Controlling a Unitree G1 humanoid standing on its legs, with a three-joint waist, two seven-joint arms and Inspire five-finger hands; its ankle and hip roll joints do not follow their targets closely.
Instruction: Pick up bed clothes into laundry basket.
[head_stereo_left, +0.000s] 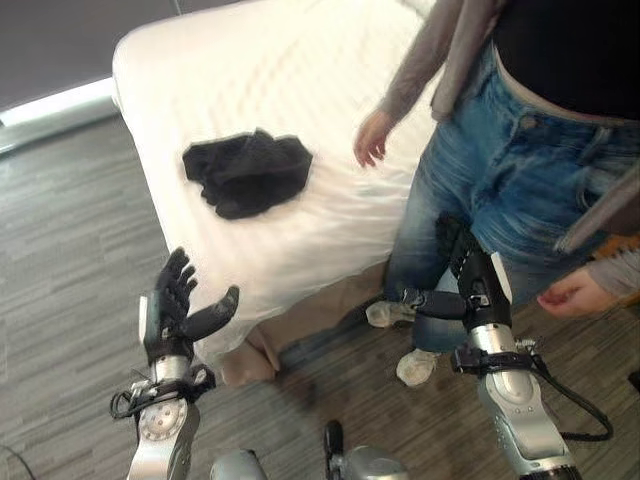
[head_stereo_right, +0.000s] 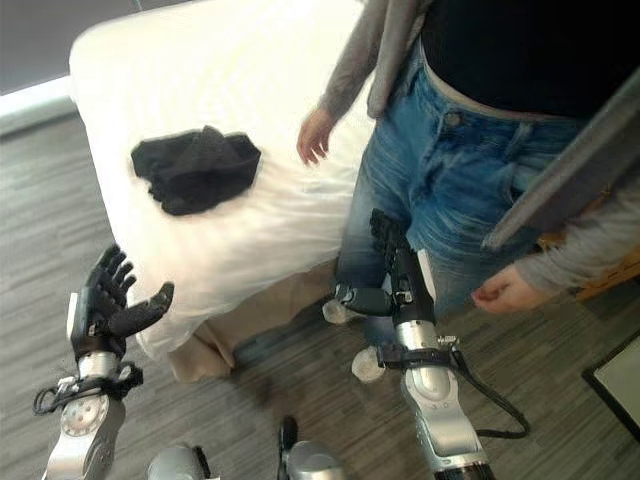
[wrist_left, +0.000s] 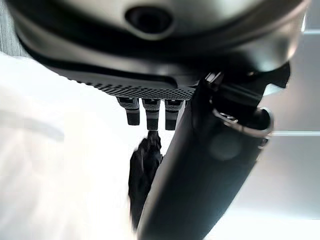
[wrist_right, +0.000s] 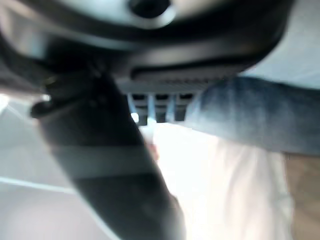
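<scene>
Dark left hand (head_stereo_left: 172, 308) raised by the bed (head_stereo_left: 300, 90) corner, fingers spread wide, holding nothing; black clothes (head_stereo_left: 247, 172) crumpled on the white sheet, untouched; right hand (head_stereo_left: 470, 272) open, empty, near a person (head_stereo_left: 500, 190) in jeans.

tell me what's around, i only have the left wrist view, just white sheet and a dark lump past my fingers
Observer: That lump is a black garment lying crumpled on the white bed, untouched.
Operator: where's my left hand compared to it
Observer: The left hand is open, raised off the bed's near corner, short of the garment.
Operator: anything on the right side
Observer: A person in jeans stands by the bed's right edge, directly past the open right hand.
</scene>
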